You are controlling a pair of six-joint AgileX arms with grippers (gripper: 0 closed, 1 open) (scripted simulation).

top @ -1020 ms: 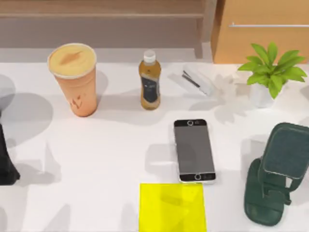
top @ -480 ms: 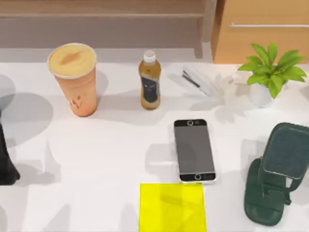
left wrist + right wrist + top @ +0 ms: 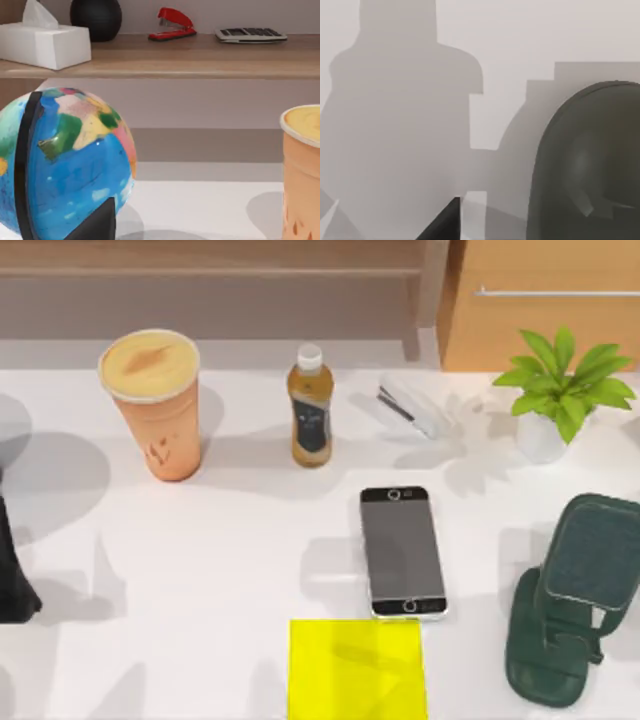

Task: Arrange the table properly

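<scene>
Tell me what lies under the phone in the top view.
The phone lies flat, screen up, directly on the white table. Its near end meets the yellow pad's far edge; whether it overlaps the pad cannot be told. Anything beneath its body is covered.

Yellow pad (image 3: 358, 668): cut by bottom edge, top view. Globe (image 3: 60, 182) and cup (image 3: 301, 170): partly cropped, left wrist view. Bottle (image 3: 311, 408) label: illegible.

white table (image 3: 230, 570) under phone (image 3: 402, 550), yellow pad (image 3: 357, 670)

Smooth matt white table (image 3: 230, 570); glossy glass phone (image 3: 402, 551); wooden cabinet (image 3: 540, 325).
</scene>
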